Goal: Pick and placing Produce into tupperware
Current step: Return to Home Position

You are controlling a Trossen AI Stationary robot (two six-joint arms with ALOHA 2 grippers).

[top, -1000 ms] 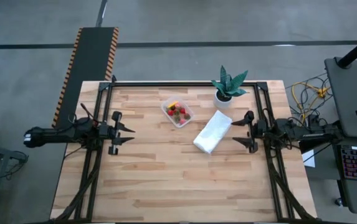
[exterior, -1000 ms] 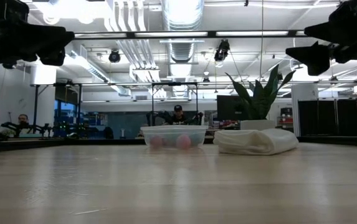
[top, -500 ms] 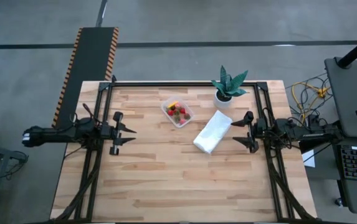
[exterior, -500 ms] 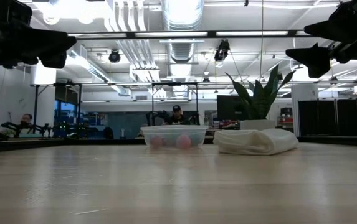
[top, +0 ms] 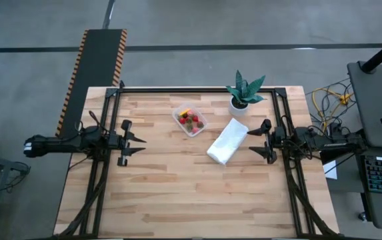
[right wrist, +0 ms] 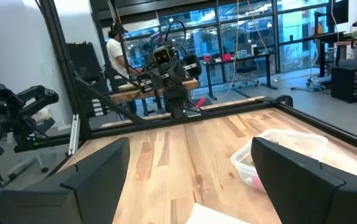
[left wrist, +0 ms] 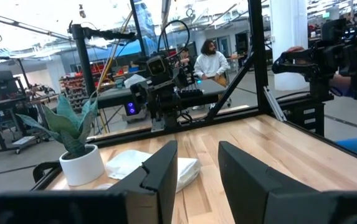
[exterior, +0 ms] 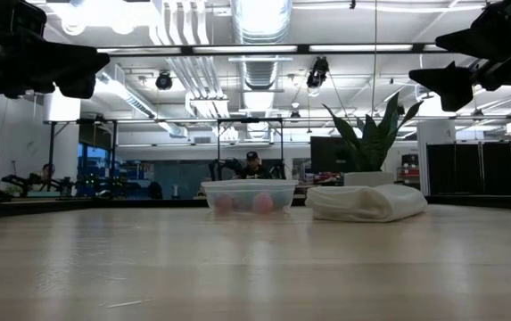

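Jaws: left apart, right apart | produce (top: pixel 190 119) in tupperware (top: pixel 202 123) | white cloth (top: pixel 227 141) just beside

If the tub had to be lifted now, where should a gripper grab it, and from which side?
Probably the rim of the tub, on the wall facing the left gripper, taken from above with one finger inside. It stands open-topped with upright walls, the produce lies low inside, and the cloth and plant lie on the right gripper's side.
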